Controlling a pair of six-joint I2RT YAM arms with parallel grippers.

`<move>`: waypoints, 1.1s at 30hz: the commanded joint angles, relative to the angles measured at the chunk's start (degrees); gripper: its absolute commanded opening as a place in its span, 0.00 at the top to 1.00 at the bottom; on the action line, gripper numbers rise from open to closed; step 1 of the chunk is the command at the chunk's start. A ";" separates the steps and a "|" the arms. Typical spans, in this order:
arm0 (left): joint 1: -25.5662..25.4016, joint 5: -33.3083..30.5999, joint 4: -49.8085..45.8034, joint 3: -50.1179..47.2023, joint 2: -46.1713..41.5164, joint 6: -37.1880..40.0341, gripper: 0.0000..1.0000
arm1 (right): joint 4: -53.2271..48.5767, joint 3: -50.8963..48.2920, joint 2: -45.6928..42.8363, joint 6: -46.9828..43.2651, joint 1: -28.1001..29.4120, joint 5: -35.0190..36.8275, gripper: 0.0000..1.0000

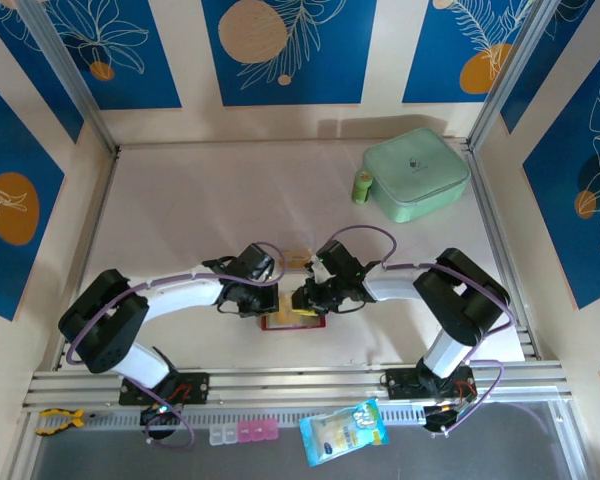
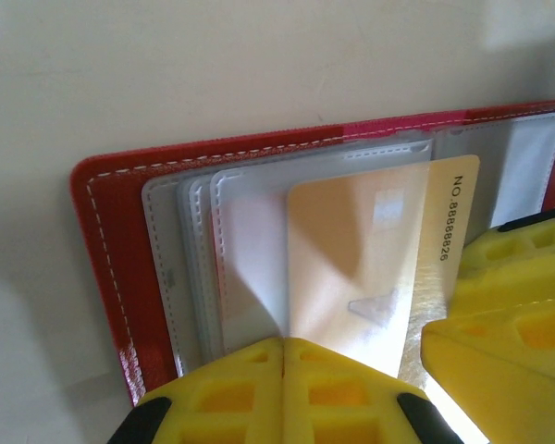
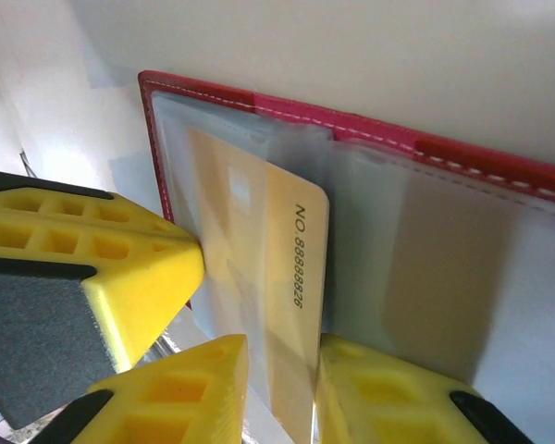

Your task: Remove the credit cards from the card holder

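The red card holder (image 1: 292, 322) lies open on the table between both grippers, its clear pockets (image 2: 250, 240) facing up. A gold credit card (image 2: 388, 240) marked NO. 88888826 sticks partly out of a pocket. My left gripper (image 2: 283, 347) is shut on the edge of a clear pocket, over the holder's left half (image 1: 276, 304). My right gripper (image 3: 282, 370) is closing on the protruding end of the gold card (image 3: 277, 277), right beside the left one (image 1: 302, 300). Its fingers (image 2: 509, 277) show at the right of the left wrist view. The whitish card is hidden.
A mint-green square case (image 1: 416, 175) and a small green bottle (image 1: 361, 186) stand at the back right. A small pale tan flat piece (image 1: 298, 256) lies just behind the grippers. A blue snack packet (image 1: 345, 432) sits on the front rail.
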 commanded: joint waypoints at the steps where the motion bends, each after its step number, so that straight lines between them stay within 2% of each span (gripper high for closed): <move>1: -0.30 -0.88 -1.84 -0.16 1.72 0.80 0.98 | 0.27 -0.59 -2.26 0.86 -0.11 -1.34 0.76; 10: -0.27 -0.92 -1.78 -0.32 1.70 0.71 0.98 | -1.67 -0.82 -3.89 -0.10 -0.90 -0.12 0.88; 17: -0.34 -1.01 -1.84 -0.34 1.70 0.63 0.98 | -1.49 -1.14 -3.51 -0.47 -1.09 0.06 0.93; 26: -0.28 -1.10 -2.28 -0.43 1.55 0.56 0.98 | -5.15 -2.64 -5.80 -2.57 -2.86 2.04 0.94; 33: -0.27 -1.03 -2.20 -0.34 1.52 0.45 0.98 | -11.67 -2.13 -10.10 -6.04 -4.63 3.40 0.95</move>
